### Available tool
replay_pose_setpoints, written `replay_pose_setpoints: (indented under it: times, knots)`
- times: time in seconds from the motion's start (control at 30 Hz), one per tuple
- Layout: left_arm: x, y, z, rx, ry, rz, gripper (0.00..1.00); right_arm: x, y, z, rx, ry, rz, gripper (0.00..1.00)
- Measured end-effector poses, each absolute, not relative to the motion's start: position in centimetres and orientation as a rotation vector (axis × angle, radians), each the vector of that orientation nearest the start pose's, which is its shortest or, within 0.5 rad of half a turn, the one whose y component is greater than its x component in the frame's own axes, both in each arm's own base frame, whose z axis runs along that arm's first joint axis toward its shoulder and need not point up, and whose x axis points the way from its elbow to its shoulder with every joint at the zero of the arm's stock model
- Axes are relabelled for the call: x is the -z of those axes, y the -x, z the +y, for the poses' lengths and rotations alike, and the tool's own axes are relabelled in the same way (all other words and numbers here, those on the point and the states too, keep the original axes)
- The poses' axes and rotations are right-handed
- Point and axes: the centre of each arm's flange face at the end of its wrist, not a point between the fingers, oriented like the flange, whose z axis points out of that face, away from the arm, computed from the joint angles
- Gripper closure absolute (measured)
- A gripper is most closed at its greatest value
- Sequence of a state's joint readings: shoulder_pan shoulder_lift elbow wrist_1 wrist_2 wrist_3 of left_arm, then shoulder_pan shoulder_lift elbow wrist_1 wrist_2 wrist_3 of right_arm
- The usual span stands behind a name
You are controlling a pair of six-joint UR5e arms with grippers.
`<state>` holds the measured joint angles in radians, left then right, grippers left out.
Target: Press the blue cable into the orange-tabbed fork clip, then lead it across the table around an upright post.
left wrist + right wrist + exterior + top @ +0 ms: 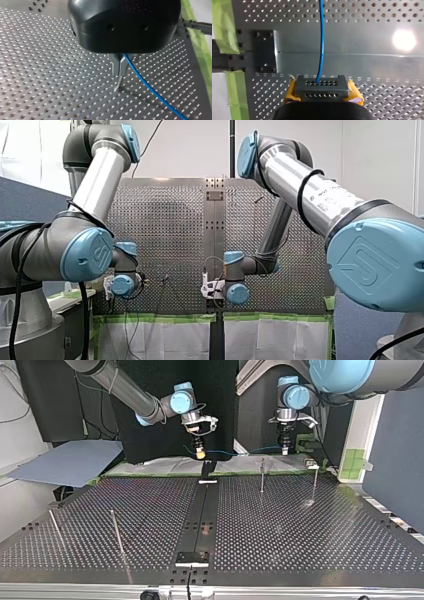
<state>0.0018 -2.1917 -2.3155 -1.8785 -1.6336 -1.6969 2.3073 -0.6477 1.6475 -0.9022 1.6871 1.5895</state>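
Observation:
The blue cable (235, 452) hangs between my two grippers above the table's far edge in the top view. My left gripper (121, 72), black with thin metal fingers, is shut on the cable (150, 88), which trails away beside it. A thin upright post (119, 83) stands on the plate just under its fingertips. My right gripper (322, 83), with yellow pads (354, 96) at the sides, is shut on the cable (321, 45), which runs straight ahead of it. In the top view, my left gripper (285, 450) is at the right and my right gripper (200, 453) at the left. No orange-tabbed clip shows clearly.
Upright posts stand on the perforated table: two at the top view's right (262, 476) (315, 485), two at its left (117, 532) (55, 527). A dark rail (200, 520) runs down the middle. A blue-grey sheet (70, 462) lies off the left edge. Green tape (224, 27) lines the far edge.

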Motion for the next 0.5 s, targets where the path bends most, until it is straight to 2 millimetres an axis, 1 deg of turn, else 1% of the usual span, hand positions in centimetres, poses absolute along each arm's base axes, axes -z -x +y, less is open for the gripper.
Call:
replay_pose_setpoints:
  times: [0.23, 0.33, 0.5]
  knots:
    - [0.5, -41.6, -13.6, 0.098, 0.137, 1.716, 1.00, 2.1, -52.0, -40.5, -1.568, -1.758, -0.911, 1.00]
    - [0.8, -42.0, -13.9, 0.111, 0.136, 1.720, 1.00, 2.0, -52.0, -40.8, -1.572, -1.763, -0.909, 1.00]
    - [0.6, -42.9, -14.3, 0.147, 0.144, 1.706, 1.00, 1.9, -52.2, -40.9, -1.590, -1.773, -0.897, 1.00]
